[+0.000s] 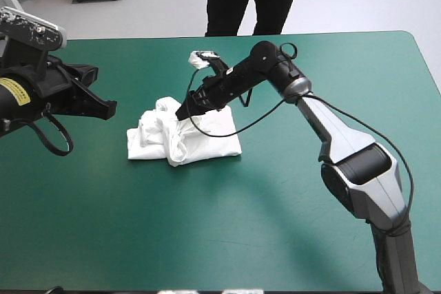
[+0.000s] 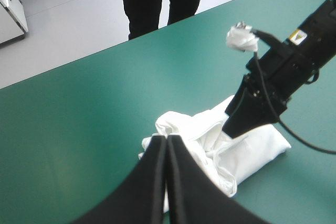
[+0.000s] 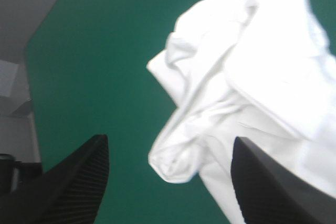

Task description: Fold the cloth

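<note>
The right tool is spread apart over the white T-shirt on the worktop, and the left tool is pressed together, left of it.

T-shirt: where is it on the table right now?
In the high view the T-shirt lies as a rumpled bundle near the middle of the table, just under the open right gripper; the left gripper hangs apart on its left.

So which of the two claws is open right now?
The right claw, its fingers spread apart over the T-shirt; the left claw is shut, fingers meeting in a pointed arch.
</note>
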